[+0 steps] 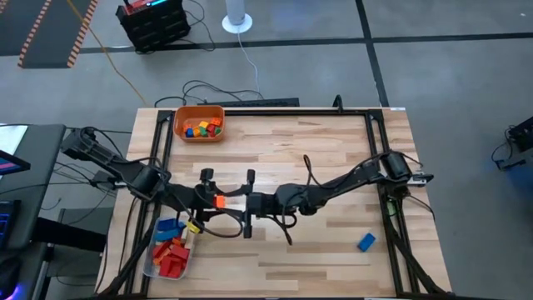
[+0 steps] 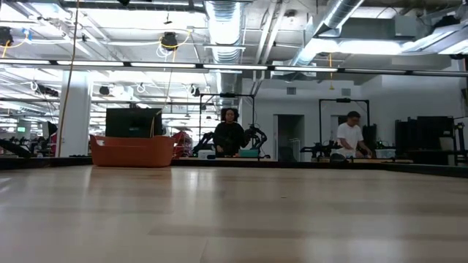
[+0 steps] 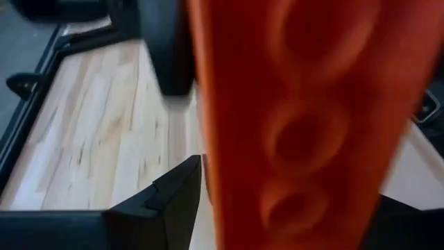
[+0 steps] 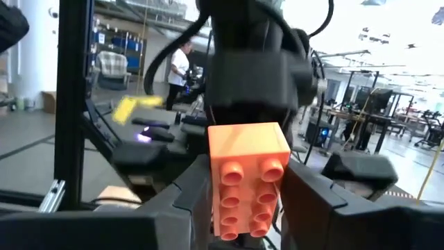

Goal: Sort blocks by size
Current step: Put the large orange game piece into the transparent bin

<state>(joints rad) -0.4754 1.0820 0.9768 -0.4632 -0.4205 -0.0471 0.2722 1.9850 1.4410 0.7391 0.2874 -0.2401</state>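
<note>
While both grippers are meeting mid-table, right gripper (image 1: 241, 202) pinching orange brick (image 1: 221, 200), left gripper still open around it; risking drop if release mistimed.

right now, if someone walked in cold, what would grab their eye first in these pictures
The two grippers meeting above the middle of the table, left gripper and right gripper, with one orange block between them; only the right one grips it, the left still open around it, as in a handover. Next, the orange bin at the far left corner holds short blocks, and the clear tub at the near left holds longer ones. A lone blue block lies near the right.
</note>
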